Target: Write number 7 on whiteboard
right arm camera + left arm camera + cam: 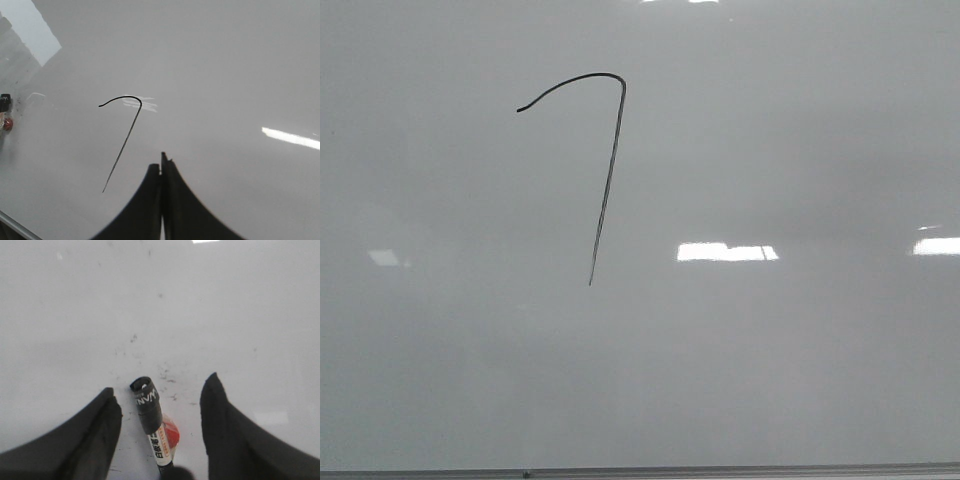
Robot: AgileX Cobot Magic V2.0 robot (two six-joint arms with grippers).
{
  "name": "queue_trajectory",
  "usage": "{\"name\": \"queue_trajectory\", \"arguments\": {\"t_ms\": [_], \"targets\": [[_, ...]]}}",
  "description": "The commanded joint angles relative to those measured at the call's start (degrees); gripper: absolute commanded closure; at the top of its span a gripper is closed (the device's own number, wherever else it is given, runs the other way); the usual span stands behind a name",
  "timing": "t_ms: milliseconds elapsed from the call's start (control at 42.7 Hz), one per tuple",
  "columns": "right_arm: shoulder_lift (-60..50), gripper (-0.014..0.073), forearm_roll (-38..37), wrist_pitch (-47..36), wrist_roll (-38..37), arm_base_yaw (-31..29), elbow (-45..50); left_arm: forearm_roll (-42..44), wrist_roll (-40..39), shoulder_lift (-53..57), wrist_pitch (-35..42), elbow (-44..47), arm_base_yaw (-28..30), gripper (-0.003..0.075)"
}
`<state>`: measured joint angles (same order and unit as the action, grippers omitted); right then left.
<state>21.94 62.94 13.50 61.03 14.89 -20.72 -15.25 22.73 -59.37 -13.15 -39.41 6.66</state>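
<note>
The number 7 is a thin black line on the whiteboard, with a curved top stroke and a long slanted downstroke. It also shows in the right wrist view. My right gripper is shut with nothing between its fingers and is held away from the 7. My left gripper is open over the board. A marker with a black cap and a white labelled body is ahead, beyond its fingertips, touching neither. No gripper shows in the front view.
The board's thin grey edge strip runs along the near side. Bright glare patches lie on the board. Small ink specks dot the board near the marker. The marker shows far off in the right wrist view.
</note>
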Motion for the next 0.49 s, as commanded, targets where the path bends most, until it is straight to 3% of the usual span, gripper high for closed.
{"name": "queue_trajectory", "arguments": {"t_ms": [0, 117, 375, 468], "targets": [[0.15, 0.0662, 1.27, -1.53, 0.04, -0.19, -1.41, -0.59, -0.30, 8.98, 0.56, -0.37, -0.05, 0.0513], [0.15, 0.0662, 1.27, -1.53, 0.04, -0.19, -1.41, -0.59, -0.30, 18.54, -0.53, 3.42, -0.08, 0.0614], [0.15, 0.0662, 1.27, -1.48, 0.04, -0.19, -1.41, -0.59, -0.30, 37.53, -2.15, 11.86, -0.08, 0.0737], [0.15, 0.0662, 1.27, -1.48, 0.04, -0.19, -1.41, -1.17, -0.30, 41.65, -2.93, 13.20, -0.08, 0.0741]]}}
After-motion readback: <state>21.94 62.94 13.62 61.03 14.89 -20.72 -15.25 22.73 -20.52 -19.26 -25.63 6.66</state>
